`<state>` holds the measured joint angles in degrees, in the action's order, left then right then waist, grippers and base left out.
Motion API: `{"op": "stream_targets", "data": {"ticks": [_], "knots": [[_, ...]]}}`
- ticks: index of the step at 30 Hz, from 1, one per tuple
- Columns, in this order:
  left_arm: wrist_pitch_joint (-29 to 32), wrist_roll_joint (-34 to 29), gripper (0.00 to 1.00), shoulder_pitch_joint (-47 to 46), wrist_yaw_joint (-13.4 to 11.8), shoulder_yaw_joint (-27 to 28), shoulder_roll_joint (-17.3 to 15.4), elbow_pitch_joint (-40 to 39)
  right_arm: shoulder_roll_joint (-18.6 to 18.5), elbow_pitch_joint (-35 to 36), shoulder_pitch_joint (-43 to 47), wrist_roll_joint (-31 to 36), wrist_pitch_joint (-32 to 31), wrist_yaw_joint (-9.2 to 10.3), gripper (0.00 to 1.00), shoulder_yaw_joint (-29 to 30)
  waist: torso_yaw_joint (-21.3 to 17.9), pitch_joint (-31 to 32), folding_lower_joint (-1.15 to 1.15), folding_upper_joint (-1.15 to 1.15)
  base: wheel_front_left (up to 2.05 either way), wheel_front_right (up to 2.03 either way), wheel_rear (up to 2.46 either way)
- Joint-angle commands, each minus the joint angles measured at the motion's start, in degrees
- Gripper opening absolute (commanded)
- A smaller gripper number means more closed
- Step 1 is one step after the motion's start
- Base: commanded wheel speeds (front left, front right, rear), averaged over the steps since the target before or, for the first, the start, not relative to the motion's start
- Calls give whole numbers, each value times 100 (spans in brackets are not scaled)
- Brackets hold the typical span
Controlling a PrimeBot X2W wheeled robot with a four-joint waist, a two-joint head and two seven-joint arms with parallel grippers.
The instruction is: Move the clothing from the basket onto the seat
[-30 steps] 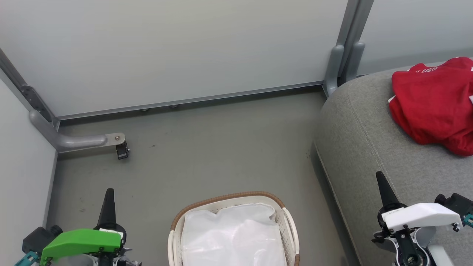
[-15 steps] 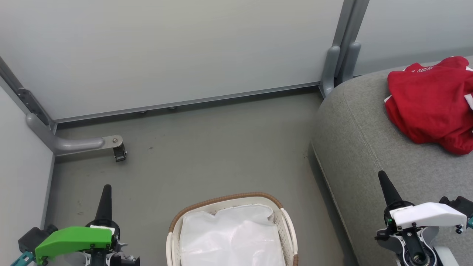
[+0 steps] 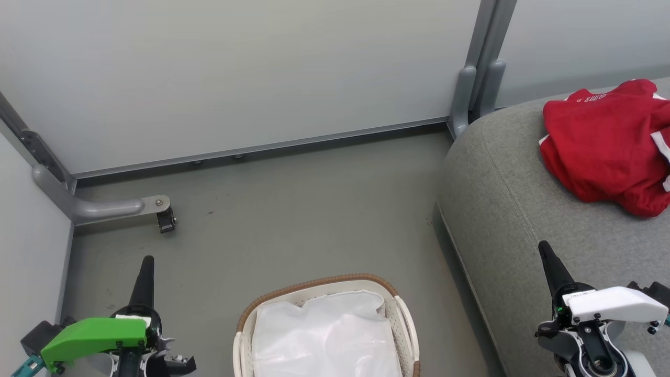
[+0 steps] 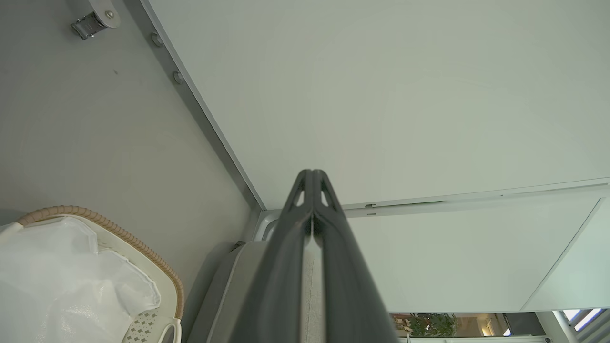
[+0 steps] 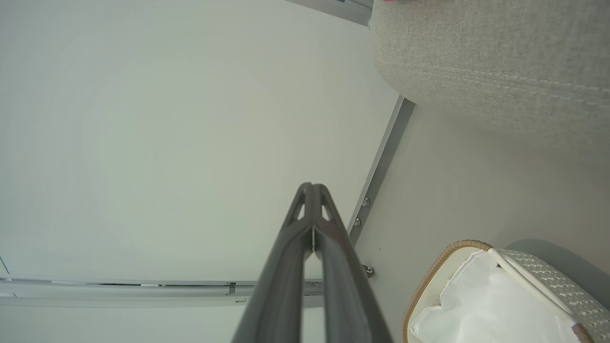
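Note:
Red clothing with white trim lies bunched on the grey seat at the right. The cream basket with a brown rim stands on the floor at bottom centre, and its white liner is all that shows inside it. My left gripper is at the lower left, shut and holding nothing, well left of the basket. My right gripper is shut and empty above the seat's front part. The wrist views show each gripper's fingers pressed together: left gripper, right gripper. The basket and the basket show beside them.
Pale partition panels wall off the back and left. A grey bracket foot with a caster rests on the floor at the left. A grey post stands at the seat's back corner. Grey floor lies between basket and wall.
The head camera has shifted, sliding the whole scene slightly left. Both grippers stay shut and empty, and the clothing stays on the seat.

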<state>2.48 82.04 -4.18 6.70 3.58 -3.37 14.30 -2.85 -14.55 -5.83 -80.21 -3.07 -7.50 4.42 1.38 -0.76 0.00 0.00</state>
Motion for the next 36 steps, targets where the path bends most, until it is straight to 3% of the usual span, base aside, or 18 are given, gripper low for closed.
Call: {"op": "stream_targets", "data": {"ticks": [1,29,36], "knots": [[37,105,0,-136,38,37,-43,-39,-38,43,-61,-122,-40,1,0,33,-6,3,0,0,0,0,0],[350,1105,0,-236,97,229,-25,-33,-38,68,-54,-1237,-348,2,0,201,-134,56,0,0,0,0,0],[362,1101,0,-228,93,240,-18,-32,-35,66,-53,-1246,-350,2,0,206,-138,58,0,0,0,0,0]]}}
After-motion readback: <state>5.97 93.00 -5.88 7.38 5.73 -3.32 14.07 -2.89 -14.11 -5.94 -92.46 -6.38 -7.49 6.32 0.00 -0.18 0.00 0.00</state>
